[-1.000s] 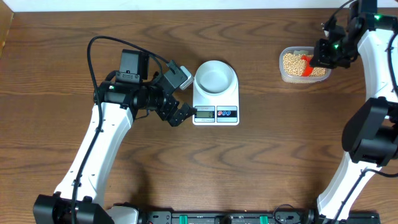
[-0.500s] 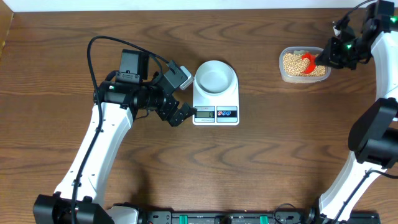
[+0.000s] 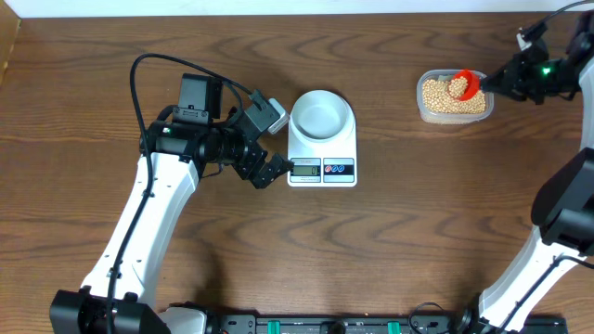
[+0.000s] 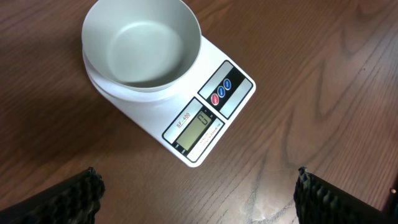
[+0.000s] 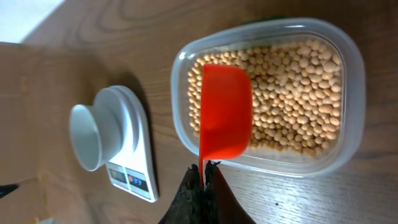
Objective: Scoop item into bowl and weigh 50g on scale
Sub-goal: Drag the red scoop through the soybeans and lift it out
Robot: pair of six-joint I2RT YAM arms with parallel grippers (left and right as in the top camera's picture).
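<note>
Right end effector clenched on red scoop above beans, left end effector released

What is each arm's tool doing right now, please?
Left tool: open, holding nothing.
Right tool: closed on the handle of the red plastic scoop.
</note>
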